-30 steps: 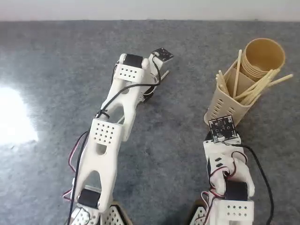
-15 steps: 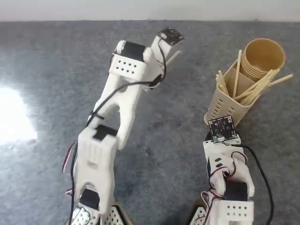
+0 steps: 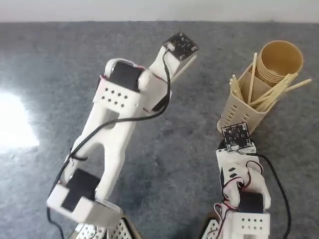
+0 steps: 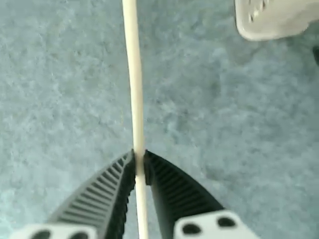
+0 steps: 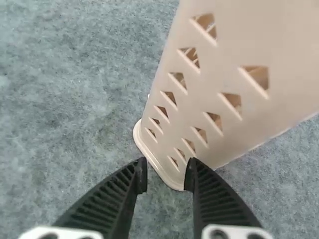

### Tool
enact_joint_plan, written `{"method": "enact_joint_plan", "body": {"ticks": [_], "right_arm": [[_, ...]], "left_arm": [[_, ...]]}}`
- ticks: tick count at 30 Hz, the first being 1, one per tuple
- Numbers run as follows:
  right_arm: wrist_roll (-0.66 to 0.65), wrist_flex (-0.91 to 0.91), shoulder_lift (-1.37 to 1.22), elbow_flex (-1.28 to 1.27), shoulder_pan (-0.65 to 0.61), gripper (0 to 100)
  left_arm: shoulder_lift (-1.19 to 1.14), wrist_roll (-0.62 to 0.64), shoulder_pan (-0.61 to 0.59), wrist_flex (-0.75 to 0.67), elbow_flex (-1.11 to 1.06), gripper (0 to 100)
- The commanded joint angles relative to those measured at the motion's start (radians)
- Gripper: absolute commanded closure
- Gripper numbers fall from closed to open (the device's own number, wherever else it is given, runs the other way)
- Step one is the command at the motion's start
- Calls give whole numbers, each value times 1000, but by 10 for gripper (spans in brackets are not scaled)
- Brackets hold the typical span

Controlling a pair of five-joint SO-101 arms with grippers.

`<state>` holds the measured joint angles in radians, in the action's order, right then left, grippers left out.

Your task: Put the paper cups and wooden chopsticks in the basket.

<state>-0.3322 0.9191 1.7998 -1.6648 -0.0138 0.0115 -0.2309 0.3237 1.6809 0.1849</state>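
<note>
My left gripper (image 4: 139, 154) is shut on a wooden chopstick (image 4: 133, 74), which runs straight out past its fingertips, well above the grey table. In the high view the left arm (image 3: 124, 94) is raised, with its wrist near the table's middle back. The beige basket (image 3: 238, 113) stands at the right and holds stacked paper cups (image 3: 281, 59) and several chopsticks (image 3: 271, 94). My right gripper (image 5: 165, 172) is held part open at the bottom corner of the basket (image 5: 234, 89), one finger on either side of it.
The grey carpet-like tabletop (image 3: 60, 74) stretches left of the arms and behind them. A corner of the basket (image 4: 279, 20) shows far off in the left wrist view. The right arm (image 3: 241, 189) sits in front of the basket.
The left arm has risen from the table with the chopstick and swung its wrist toward the basket side. The right arm and basket have stayed put.
</note>
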Motion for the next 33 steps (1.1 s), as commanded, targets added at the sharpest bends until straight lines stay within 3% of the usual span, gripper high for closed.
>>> {"method": "enact_joint_plan", "body": {"ticks": [1,5,13,22,33], "right_arm": [[-15,5,12,-18,-2,862],[-15,5,12,-18,-2,862],[-15,5,12,-18,-1,862],[-15,28,12,-18,2,862],[-17,7,4,-18,-2,862]], "left_arm": [[133,61,5,-29,-108,989],[367,129,20,-110,-206,989],[839,216,186,-356,-490,989],[950,186,190,-707,-763,989],[971,227,371,-1376,-969,987]]}}
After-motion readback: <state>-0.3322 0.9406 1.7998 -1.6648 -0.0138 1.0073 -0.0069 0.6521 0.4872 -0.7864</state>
